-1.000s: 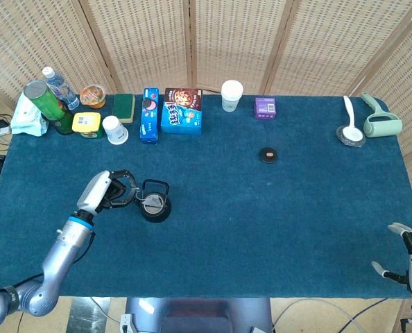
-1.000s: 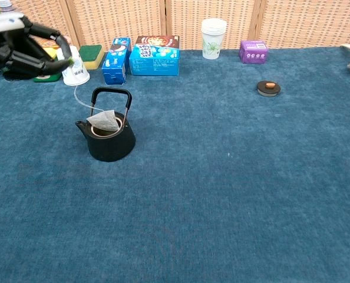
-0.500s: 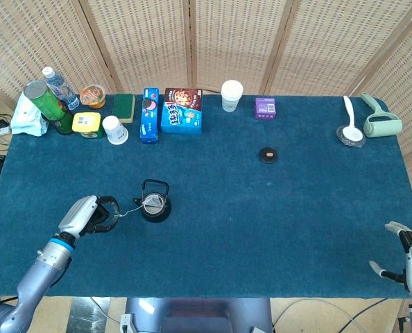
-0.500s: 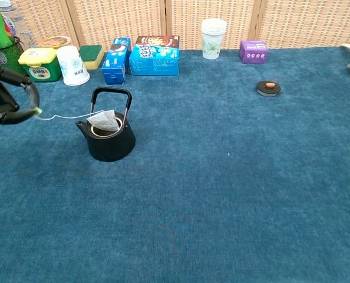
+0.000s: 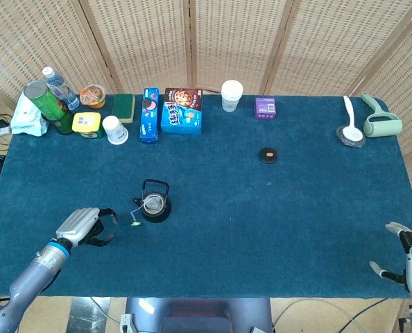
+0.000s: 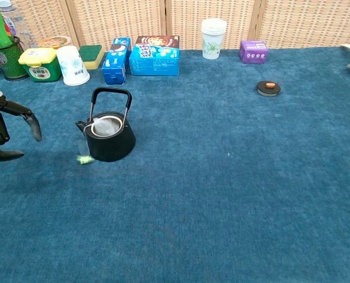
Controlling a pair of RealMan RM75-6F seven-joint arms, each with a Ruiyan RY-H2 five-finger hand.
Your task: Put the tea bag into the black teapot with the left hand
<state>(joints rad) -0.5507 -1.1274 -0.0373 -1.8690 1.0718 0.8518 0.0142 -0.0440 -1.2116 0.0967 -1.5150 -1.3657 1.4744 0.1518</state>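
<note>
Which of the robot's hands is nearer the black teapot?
The left hand lies a short way to the left of the black teapot; the right hand sits far off at the table's opposite near corner.

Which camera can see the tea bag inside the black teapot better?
The chest view. It is closer, so the tea bag shows as a pale shape in the mouth of the black teapot, below the handle. The head view looks straight down from farther off, and the tea bag is only a tiny light spot there.

Bare cloth all round black teapot (image 6: 108,132); boxes (image 6: 141,55) and cups (image 6: 73,65) crowd far edge.
</note>
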